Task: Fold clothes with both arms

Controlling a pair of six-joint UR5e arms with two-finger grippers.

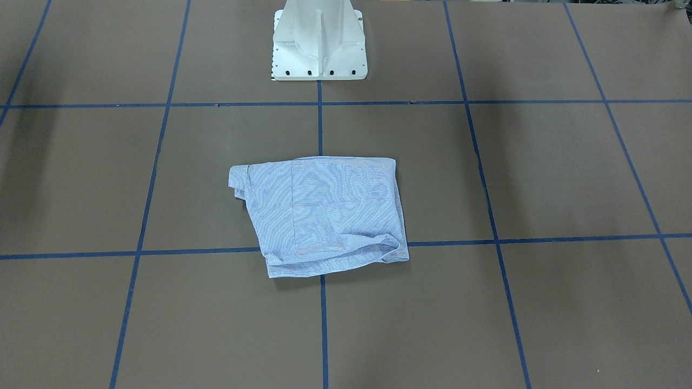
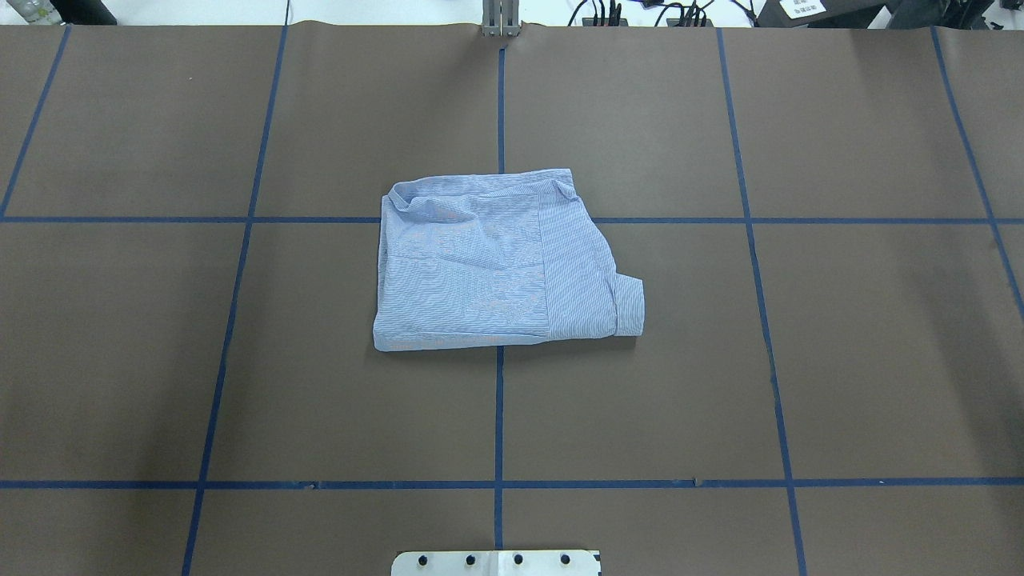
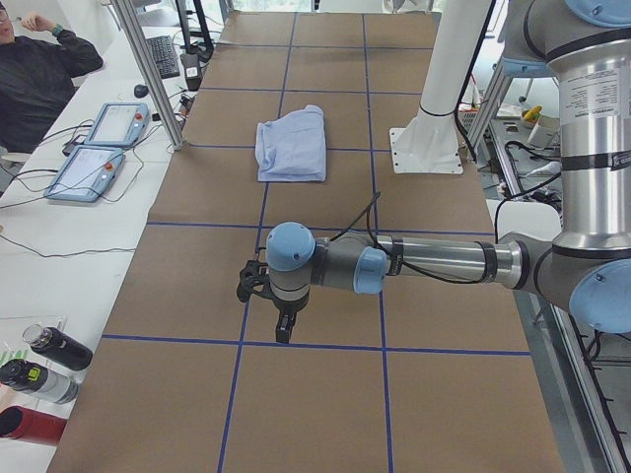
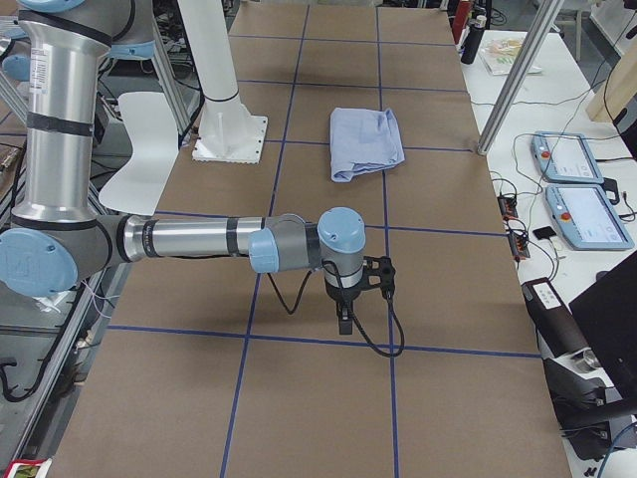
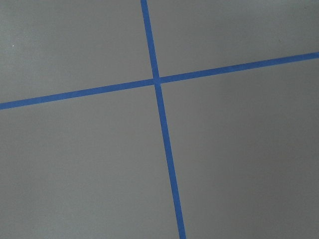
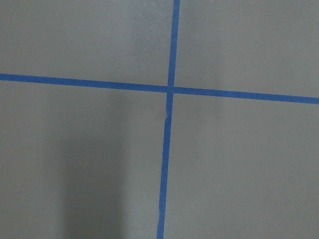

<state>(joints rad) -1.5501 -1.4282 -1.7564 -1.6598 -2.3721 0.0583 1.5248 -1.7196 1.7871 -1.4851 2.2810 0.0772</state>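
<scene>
The clothes are one light blue striped shirt (image 2: 496, 264), folded into a rough rectangle at the table's middle. It also shows in the front view (image 1: 324, 216) and in both side views (image 3: 291, 148) (image 4: 366, 141). Both arms are far from it, out over bare table. The left gripper (image 3: 283, 330) hangs near the table's left end and points down. Near the right end, the right gripper (image 4: 343, 321) points down too. Neither shows in the overhead or front view, so I cannot tell if they are open or shut. Both wrist views show only brown table and crossing blue tape.
The white pedestal base (image 1: 319, 48) stands at the robot's side of the table. Blue tape lines (image 2: 499, 416) grid the brown surface. Past the table's far edge are two pendants (image 3: 99, 148), bottles (image 3: 39, 365) and a seated person (image 3: 35, 69).
</scene>
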